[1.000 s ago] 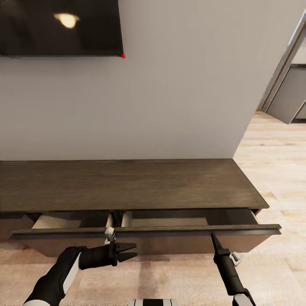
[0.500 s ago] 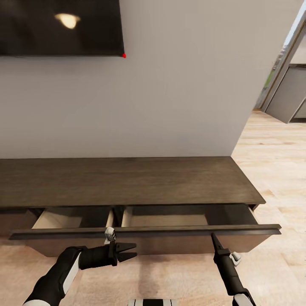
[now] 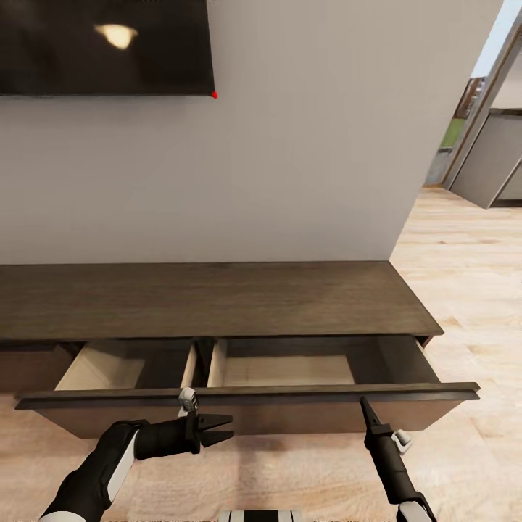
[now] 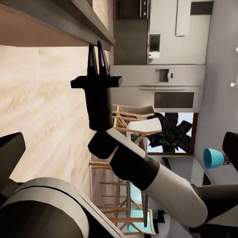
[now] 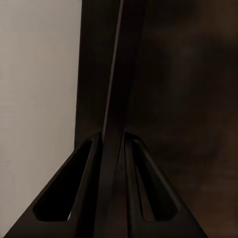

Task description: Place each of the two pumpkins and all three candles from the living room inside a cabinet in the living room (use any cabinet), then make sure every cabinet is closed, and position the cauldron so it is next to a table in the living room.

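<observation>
- Two fingers of your right gripper (image 3: 366, 406) stand either side of the top edge of the drawer front (image 3: 246, 395); the right wrist view shows that thin dark edge (image 5: 116, 99) running up between the fingers (image 5: 74, 198), which are closed onto it. A pinch on the edge suits a flat front with no handle.
- Your left gripper (image 3: 225, 428) hangs just below and in front of the same drawer front, fingers wide open, holding nothing. It points sideways towards the right arm, so it looks parked, not working.
- From the left wrist view you see the right gripper (image 4: 98, 54) with its tips up at the underside of the front edge (image 4: 74, 22).
- Drawer of the cabinet (image 3: 217, 297) is pulled partway out: two pale beige compartments (image 3: 286, 370) show, parted by a divider, with nothing visible inside them.
- Cabinet top is bare dark wood; a dark screen (image 3: 101, 47) hangs on the wall above.
- Pumpkins, candles, cauldron and table are outside these views.
- Judgement: the drawer is being opened to receive items, and fetching is yet to come. Mind that the edge could slip from the pinch.
</observation>
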